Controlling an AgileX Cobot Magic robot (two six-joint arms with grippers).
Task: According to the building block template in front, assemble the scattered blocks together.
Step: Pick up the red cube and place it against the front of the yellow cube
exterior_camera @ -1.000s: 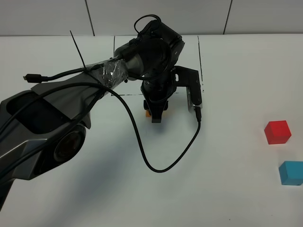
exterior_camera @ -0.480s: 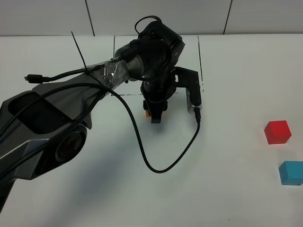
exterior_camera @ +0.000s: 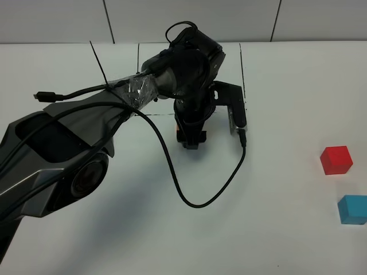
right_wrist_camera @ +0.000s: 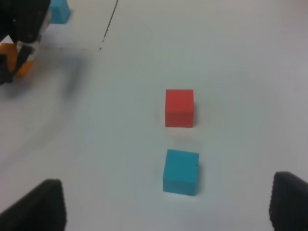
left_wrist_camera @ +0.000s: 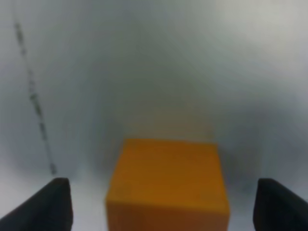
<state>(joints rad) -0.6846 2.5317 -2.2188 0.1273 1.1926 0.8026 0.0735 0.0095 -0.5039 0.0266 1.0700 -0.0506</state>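
Note:
The orange cube sits on the white table between the fingers of my left gripper, which is open with a gap on each side of the cube. In the high view the left gripper points down just in front of the black-framed area, and only an orange sliver shows. The red cube and light blue cube lie at the far right, apart. They also show in the right wrist view, red and blue. My right gripper is open above them. The template is mostly hidden by the left arm; its blue cube shows.
The thin black frame line runs behind the left gripper, and a dashed part of it shows beside the orange cube. A black cable loops over the table in front of the arm.
The left gripper has shifted slightly toward the frame and settled over the orange cube, which shows less in the high view. The red and blue cubes have not moved.

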